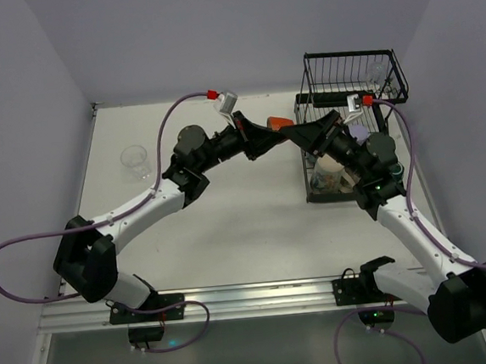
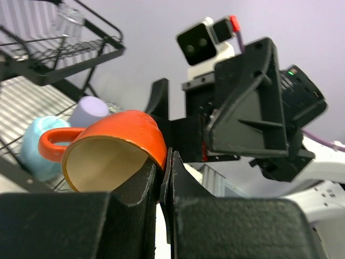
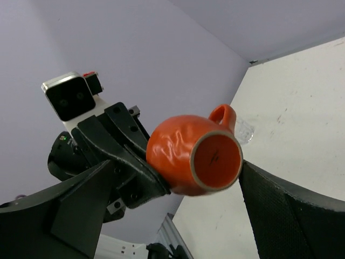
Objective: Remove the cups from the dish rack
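An orange-red mug (image 1: 282, 122) hangs in the air left of the dish rack (image 1: 393, 92). My left gripper (image 2: 168, 172) is shut on the mug's (image 2: 116, 148) rim, one finger inside and one outside. My right gripper (image 3: 178, 167) stands open around the mug (image 3: 188, 154); its right-hand finger (image 3: 280, 205) is right by the base. In the left wrist view a light blue cup (image 2: 29, 156) and a lavender cup (image 2: 97, 110) sit in the lower tray, and a clear glass (image 2: 70, 16) stands in the upper basket. A beige cup (image 1: 327, 174) also rests in the tray.
A clear glass (image 1: 135, 160) stands on the table at the far left. The two arms meet over the table's far middle, just left of the rack. Walls close the table on the left, back and right.
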Controlling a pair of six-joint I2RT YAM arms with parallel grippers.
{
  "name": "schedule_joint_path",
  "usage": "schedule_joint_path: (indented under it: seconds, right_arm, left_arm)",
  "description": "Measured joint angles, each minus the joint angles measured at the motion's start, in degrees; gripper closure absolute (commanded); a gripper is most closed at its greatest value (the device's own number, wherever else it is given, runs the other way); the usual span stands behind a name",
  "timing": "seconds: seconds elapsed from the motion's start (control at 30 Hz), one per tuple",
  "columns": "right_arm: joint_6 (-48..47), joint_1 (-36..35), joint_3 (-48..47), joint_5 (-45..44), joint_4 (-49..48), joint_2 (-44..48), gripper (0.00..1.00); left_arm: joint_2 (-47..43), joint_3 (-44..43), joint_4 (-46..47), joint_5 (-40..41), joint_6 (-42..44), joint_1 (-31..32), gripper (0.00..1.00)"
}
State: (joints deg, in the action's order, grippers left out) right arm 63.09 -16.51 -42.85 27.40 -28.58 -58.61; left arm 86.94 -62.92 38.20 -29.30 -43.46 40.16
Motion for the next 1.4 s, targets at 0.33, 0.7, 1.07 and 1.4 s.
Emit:
schedule_joint_path:
  seconds: [0.33,0.7,1.07,1.4]
  right_arm:
    - [-1.4,0.0,0.9,0.9,1.0,2.5,0.01]
    - [-2.3,0.0,0.6,3.8,1.7,-0.9,0.01]
    - [-7.0,0.0,-1.7,4.6,6.4,-2.8,0.01]
    - [-14.7,-0.1,-1.9,2.1,14.6,-0.4,0.01]
  left_arm:
    - [-11.8,5.7,-7.8,5.5,7.6,-0.3,1.0]
    - [-22.3,10.7,-23.2,15.2,16.2,-1.0,1.0]
    - [-20.6,1.3,-46.2,34.9,23.3,-4.0,1.0]
    - [1.0,-7.9,-64.4,43.9,26.6,-12.8,1.0]
